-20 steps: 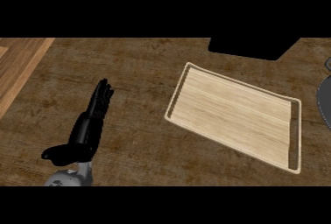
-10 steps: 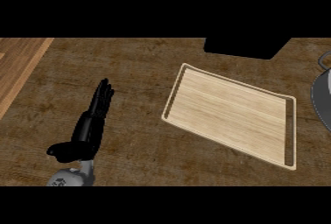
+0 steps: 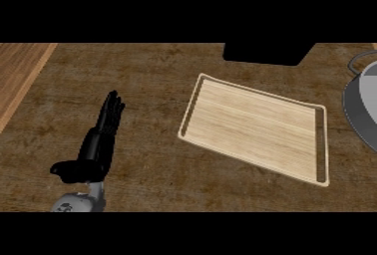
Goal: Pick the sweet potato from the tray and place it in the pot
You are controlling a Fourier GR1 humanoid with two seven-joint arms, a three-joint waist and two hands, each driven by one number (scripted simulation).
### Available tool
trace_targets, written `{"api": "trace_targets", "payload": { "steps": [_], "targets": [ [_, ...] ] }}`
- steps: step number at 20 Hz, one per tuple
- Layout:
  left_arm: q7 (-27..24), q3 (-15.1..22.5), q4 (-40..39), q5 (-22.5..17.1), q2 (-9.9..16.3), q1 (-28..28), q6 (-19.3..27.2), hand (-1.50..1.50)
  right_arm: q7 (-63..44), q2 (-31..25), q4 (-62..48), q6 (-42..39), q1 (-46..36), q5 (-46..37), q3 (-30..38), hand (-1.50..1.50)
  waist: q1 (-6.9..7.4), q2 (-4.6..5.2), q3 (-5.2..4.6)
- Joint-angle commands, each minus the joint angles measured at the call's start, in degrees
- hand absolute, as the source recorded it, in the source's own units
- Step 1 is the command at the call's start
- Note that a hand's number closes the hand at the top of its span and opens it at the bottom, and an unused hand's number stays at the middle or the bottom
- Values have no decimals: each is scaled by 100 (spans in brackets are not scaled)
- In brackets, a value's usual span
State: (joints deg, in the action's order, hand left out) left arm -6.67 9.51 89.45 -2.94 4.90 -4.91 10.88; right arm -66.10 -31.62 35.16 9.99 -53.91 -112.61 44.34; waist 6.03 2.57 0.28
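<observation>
a dark brown wooden counter [image 3: 221, 189] with a mottled, worn grain fills nearly the whole view. along the far left, a strip of lighter, orange-toned wood [image 3: 18, 74] is seen, running at a slant from the far edge toward the near left; its grain lies in long straight lines, and a thin pale line marks where it meets the darker surface. at the far edge, right of centre, a black block [image 3: 265, 52] is seen, cut off by the top of the view, so its full shape cannot be told.
</observation>
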Motion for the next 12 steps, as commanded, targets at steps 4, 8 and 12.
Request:
{"api": "trace_targets", "payload": {
  "steps": [4,8,12],
  "targets": [
    [-86,-105,68,-62,94,257,-59,0,-775,83,-626,937,35,263,582,150,-116,-70,0],
    [3,-156,-26,-45,17,53,41,0,-587,18,-914,1188,227,547,1010,150,-180,-45,8],
    [34,-70,181,-28,23,280,29,0,-557,57,-930,1523,481,943,1545,150,-212,-88,13]
  ]
}}
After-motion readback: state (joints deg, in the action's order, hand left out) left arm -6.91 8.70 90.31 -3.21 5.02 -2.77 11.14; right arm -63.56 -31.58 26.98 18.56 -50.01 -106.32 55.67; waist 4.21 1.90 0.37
